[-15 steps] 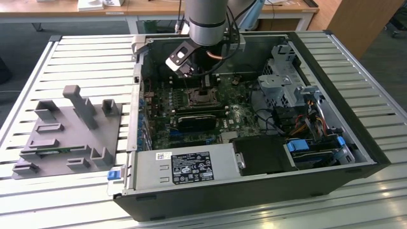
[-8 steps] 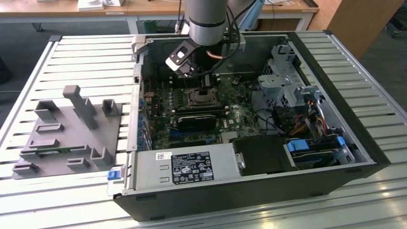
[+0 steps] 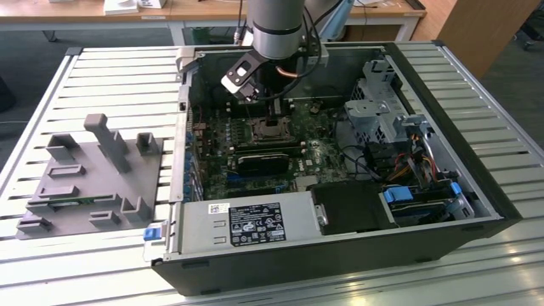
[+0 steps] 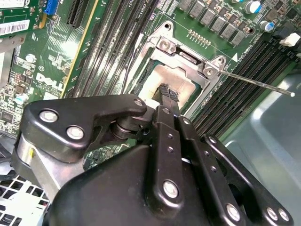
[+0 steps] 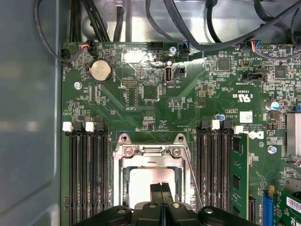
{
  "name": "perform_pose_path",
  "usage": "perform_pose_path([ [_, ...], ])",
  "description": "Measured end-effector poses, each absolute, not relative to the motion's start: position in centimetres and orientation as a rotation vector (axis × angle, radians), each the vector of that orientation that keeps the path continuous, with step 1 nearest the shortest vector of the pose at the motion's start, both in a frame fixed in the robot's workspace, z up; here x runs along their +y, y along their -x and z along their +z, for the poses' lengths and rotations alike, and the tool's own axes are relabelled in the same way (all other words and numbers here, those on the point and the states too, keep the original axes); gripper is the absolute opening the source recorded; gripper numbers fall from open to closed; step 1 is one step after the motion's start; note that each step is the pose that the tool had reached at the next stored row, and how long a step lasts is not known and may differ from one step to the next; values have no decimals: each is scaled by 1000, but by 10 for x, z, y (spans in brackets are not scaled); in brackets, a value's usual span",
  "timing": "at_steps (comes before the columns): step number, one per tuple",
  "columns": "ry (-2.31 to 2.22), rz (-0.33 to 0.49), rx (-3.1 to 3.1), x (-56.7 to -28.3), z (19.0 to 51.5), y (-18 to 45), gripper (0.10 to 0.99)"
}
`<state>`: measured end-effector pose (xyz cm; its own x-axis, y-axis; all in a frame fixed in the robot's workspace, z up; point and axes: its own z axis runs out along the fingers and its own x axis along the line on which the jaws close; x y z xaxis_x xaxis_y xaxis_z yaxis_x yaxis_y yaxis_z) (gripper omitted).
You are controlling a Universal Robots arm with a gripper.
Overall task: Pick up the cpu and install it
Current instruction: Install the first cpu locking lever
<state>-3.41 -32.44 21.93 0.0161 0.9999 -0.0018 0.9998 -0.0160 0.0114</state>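
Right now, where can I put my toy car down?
Bare table slats between the grey holder and the far edge, or along the exterior view's right of the computer case. Inside the case it is crowded: claw, circuit board, cables.

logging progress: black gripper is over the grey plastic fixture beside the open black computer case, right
No. In the exterior view the black gripper is inside the open black computer case, over the metal-framed socket, not the grey plastic fixture.

arm (image 3: 276,32): silver-grey tube | hand (image 4: 168,92): black, jointed (silver screws (image 4: 170,189))
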Motion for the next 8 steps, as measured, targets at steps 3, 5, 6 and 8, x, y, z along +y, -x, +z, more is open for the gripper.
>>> perform_pose_path([
  [3, -2232, 10, 2197, -324, 220, 34, 106],
  [5, -2232, 10, 2197, -324, 221, 34, 106],
  [6, -2232, 10, 2197, -324, 222, 34, 106],
  [8, -2232, 10, 2197, -324, 222, 34, 106],
])
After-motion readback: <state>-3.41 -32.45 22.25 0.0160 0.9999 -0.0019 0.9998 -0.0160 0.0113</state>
